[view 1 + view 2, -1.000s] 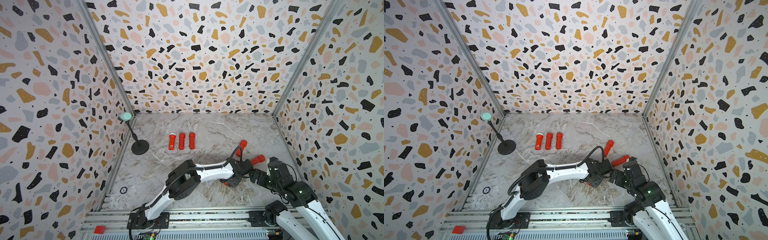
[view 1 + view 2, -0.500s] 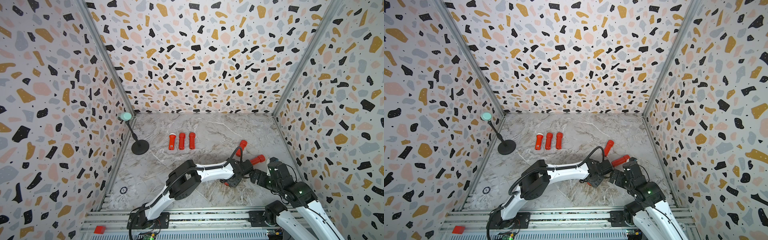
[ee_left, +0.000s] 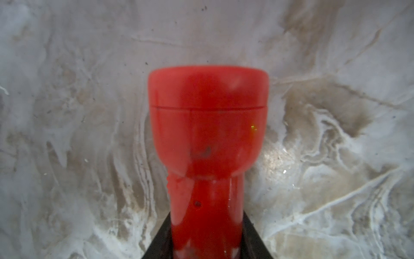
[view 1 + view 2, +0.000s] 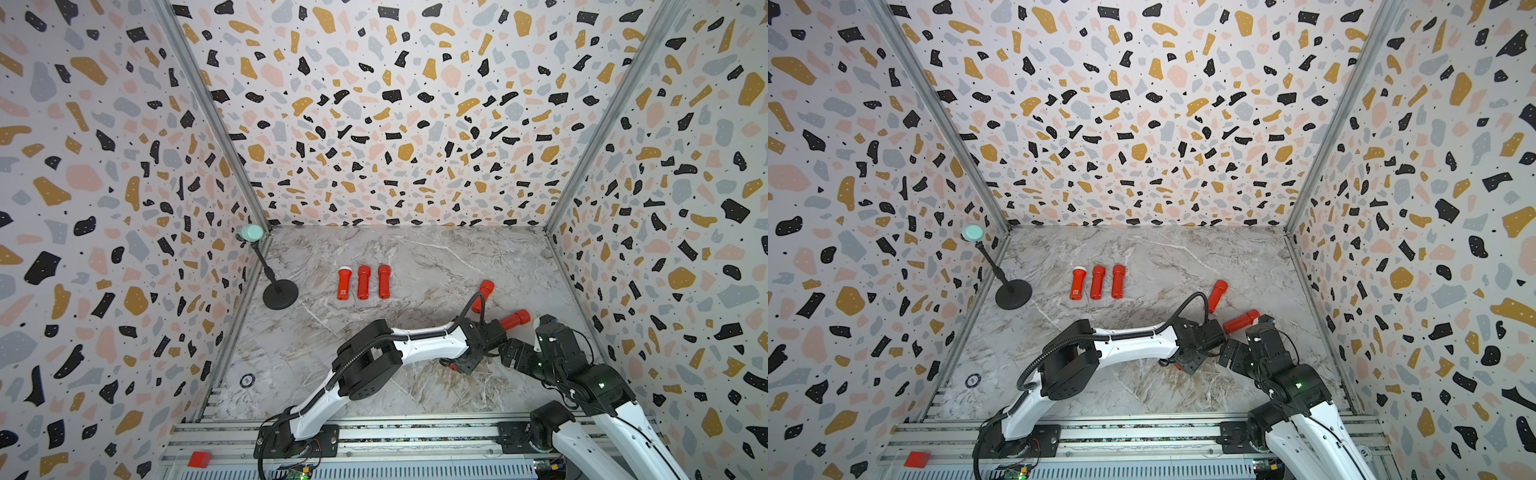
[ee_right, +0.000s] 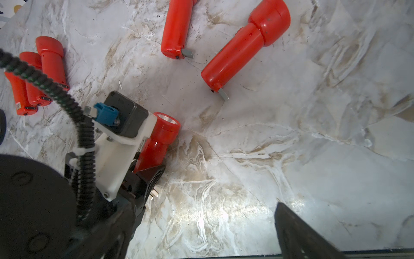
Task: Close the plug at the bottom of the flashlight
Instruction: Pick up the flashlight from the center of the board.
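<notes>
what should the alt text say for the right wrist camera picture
The left end effector grips a red flashlight by its handle over a marble table, with the metal plug at its bottom sticking out. Two loose flashlights with their plugs out lie nearby, and three more flashlights lie side by side farther off.

we lose the tail of the flashlight (image 3: 208, 125) at the left wrist view's edge; from above, the left gripper (image 4: 462, 365) covers most of it.
</notes>
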